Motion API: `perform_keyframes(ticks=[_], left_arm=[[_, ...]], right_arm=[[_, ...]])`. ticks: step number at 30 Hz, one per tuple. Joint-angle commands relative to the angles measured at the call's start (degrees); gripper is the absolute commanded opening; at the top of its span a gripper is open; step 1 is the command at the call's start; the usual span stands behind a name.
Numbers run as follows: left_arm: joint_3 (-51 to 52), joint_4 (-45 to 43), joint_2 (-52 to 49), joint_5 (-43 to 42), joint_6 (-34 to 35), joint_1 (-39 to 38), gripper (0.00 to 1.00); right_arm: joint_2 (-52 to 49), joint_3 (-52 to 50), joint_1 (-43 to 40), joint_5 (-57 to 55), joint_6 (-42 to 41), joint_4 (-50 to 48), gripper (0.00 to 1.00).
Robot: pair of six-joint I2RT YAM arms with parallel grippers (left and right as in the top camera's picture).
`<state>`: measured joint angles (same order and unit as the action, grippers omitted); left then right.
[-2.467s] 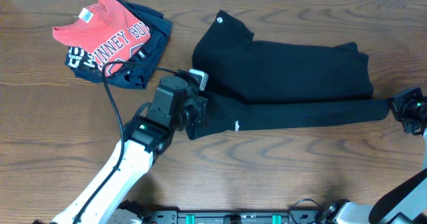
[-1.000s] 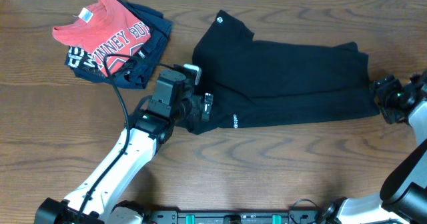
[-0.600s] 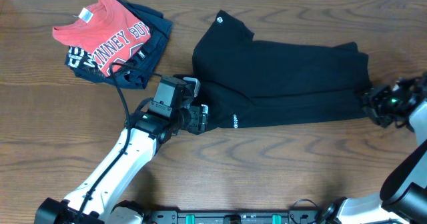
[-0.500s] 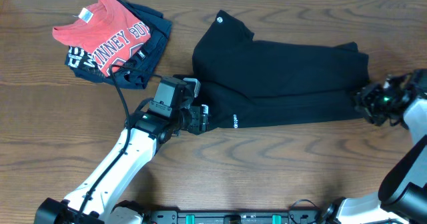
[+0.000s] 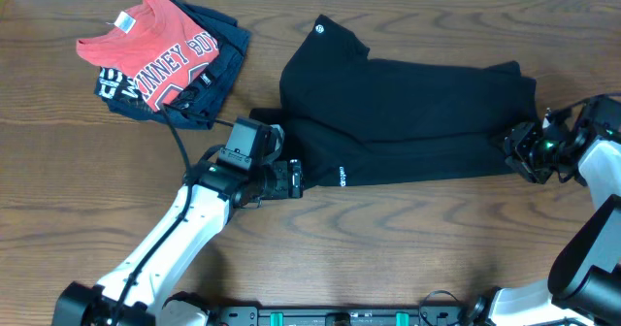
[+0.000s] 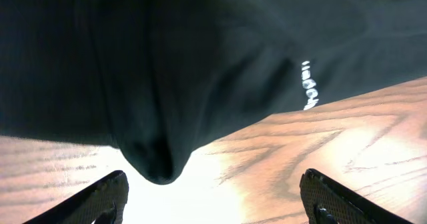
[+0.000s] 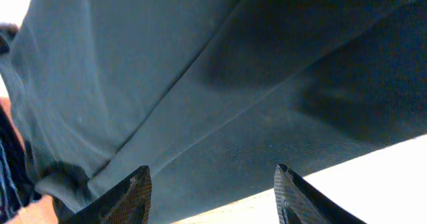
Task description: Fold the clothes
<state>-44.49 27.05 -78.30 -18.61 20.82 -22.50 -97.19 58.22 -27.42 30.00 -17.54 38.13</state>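
The clothes, a black T-shirt point(image 5: 417, 113), lie folded lengthwise across the table, with a small white logo point(image 5: 321, 28) at the collar end. My left gripper point(image 5: 294, 178) sits at the shirt's lower left corner. In the left wrist view this gripper point(image 6: 217, 197) is open wide, a rounded fabric fold point(image 6: 157, 161) and white lettering point(image 6: 308, 85) just ahead of it. My right gripper point(image 5: 516, 151) is at the shirt's right end. In the right wrist view its jaws point(image 7: 213, 191) stand apart over the black fabric point(image 7: 220, 97), gripping nothing.
A red T-shirt point(image 5: 150, 49) with white lettering lies on a navy garment point(image 5: 221, 54) at the back left. The left arm's black cable point(image 5: 177, 137) loops near them. Bare wooden table point(image 5: 408, 239) runs along the front.
My right gripper has moved left onto the shirt's right end, and the lower strip there now ends further left. My left gripper has shifted slightly toward the front at the left corner.
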Motion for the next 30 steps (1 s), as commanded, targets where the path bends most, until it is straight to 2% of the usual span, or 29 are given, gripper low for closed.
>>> perform_keyframes(ticks=[1,5,7,9,10,12,13,17,21,30], left_arm=[[1.6,0.7,-3.3,1.4,1.1,0.2,0.84],[1.8,-0.6,-9.2,2.7,0.9,0.2,0.82],[1.8,-2.6,-12.1,2.8,0.7,0.2,0.67],[1.8,-3.8,-14.1,2.8,0.7,0.4,0.39],[1.8,-4.0,-14.3,2.9,0.7,0.7,0.29],[1.8,-3.7,-14.0,5.3,0.7,1.5,0.12],[1.7,-3.2,-13.8,7.3,0.8,2.0,0.07],[1.2,-1.7,-12.4,11.9,0.9,4.1,0.06],[1.1,-1.7,-12.1,11.8,0.9,5.1,0.06],[1.1,-1.8,-12.1,11.8,0.2,5.1,0.06]], right_arm=[[-0.1,0.6,1.6,0.1,3.1,0.5,0.58],[-0.1,0.6,1.5,-0.2,3.0,1.0,0.58],[-0.1,0.6,1.3,-1.0,3.0,0.8,0.59],[-0.1,0.6,0.7,-2.7,2.8,0.8,0.59],[-0.1,0.6,0.2,-3.7,2.2,1.1,0.59],[-0.1,0.6,-0.8,-6.3,0.6,1.8,0.59],[-0.1,0.6,-1.3,-8.1,-0.2,2.3,0.59],[-0.1,0.1,-2.3,-16.1,-4.8,5.0,0.59],[-0.1,-2.7,-2.4,-23.8,-8.7,1.9,0.66],[-0.1,-10.2,-2.6,-24.7,-9.7,-5.9,0.63]])
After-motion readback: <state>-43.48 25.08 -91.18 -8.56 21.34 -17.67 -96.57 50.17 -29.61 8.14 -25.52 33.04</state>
